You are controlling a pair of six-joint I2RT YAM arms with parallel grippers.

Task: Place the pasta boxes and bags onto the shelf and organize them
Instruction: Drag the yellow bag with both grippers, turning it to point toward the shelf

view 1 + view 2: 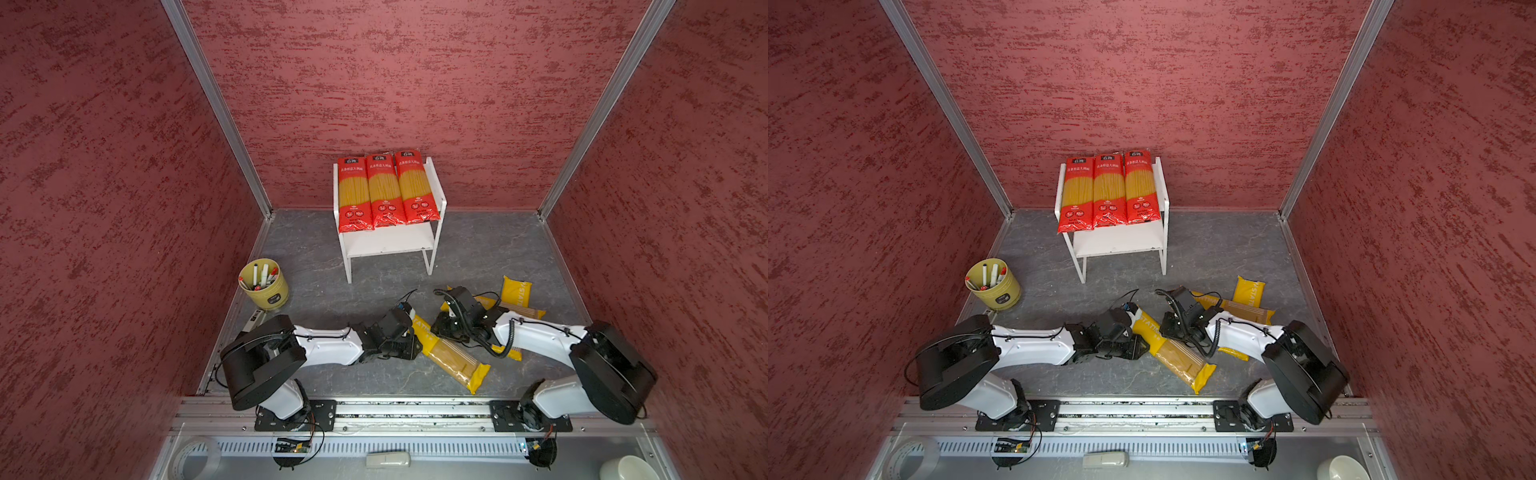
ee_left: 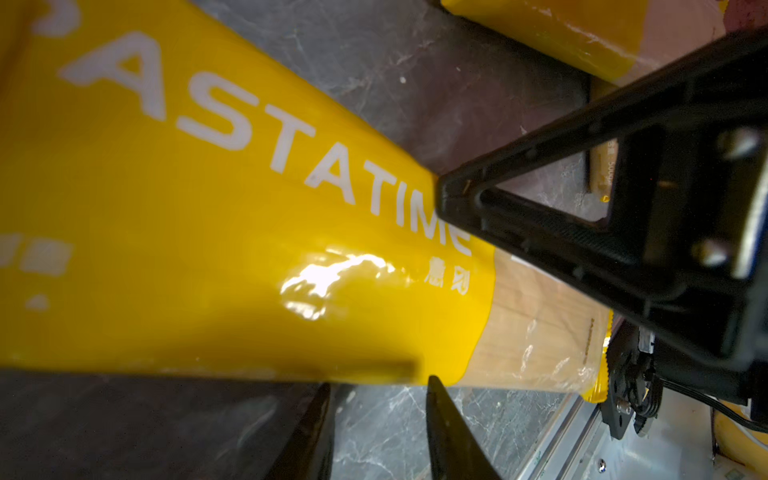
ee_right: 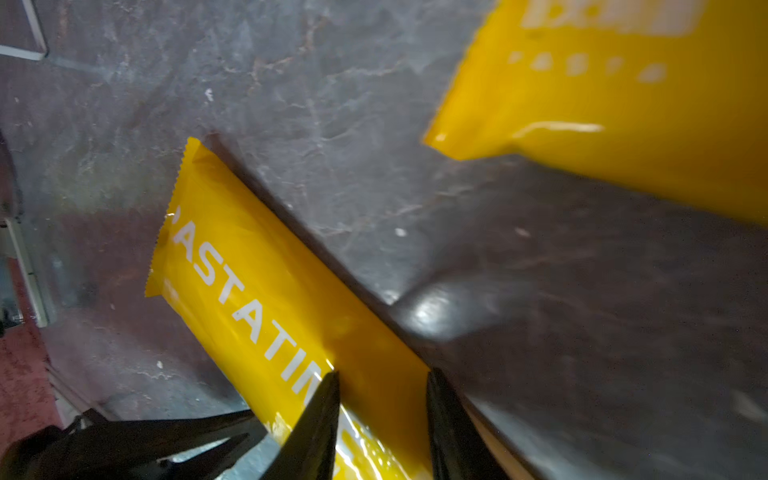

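Three red pasta bags (image 1: 384,189) (image 1: 1109,187) lie side by side on the top board of the white shelf (image 1: 440,183) (image 1: 1166,208); its lower board (image 1: 390,243) is bare. A yellow PASTATIME bag (image 1: 453,357) (image 1: 1179,359) (image 2: 208,208) (image 3: 257,291) lies slantwise on the floor between both arms. My left gripper (image 2: 380,380) is open, its tips at that bag's edge with floor showing between them. My right gripper (image 3: 384,372) has its jaws apart over the same bag, one finger across its face and the other at its far edge. Two more yellow bags (image 1: 515,293) lie crossed, partly under the right arm.
A yellow-green cup of markers (image 1: 264,284) (image 1: 994,286) stands at the left by the wall. Red walls close in three sides. The arms' metal rail (image 1: 415,409) runs along the front. In front of it lie a tape roll (image 1: 195,457) and a white bowl (image 1: 627,469).
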